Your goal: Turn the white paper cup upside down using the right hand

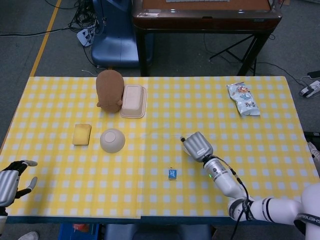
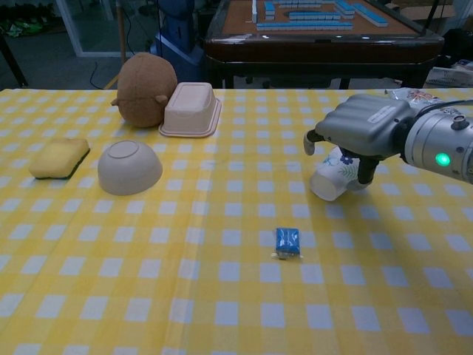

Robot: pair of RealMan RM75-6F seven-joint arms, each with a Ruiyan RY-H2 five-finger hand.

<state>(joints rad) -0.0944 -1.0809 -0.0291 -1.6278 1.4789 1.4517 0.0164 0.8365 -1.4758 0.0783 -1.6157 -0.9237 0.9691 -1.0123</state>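
The white paper cup (image 2: 329, 179), printed with blue flowers, lies on its side on the yellow checked tablecloth, its base towards the near left. My right hand (image 2: 363, 130) sits on top of it, fingers still apart on either side of it. From the head view my right hand (image 1: 197, 145) covers the cup almost fully. At the table's near left corner my left hand (image 1: 11, 179) holds nothing, with its fingers apart.
A small blue packet (image 2: 287, 242) lies just in front of the cup. An upturned beige bowl (image 2: 129, 167), a yellow sponge (image 2: 59, 157), a brown plush (image 2: 146, 89) and a beige box (image 2: 191, 109) stand to the left. A snack bag (image 1: 243, 99) lies far right.
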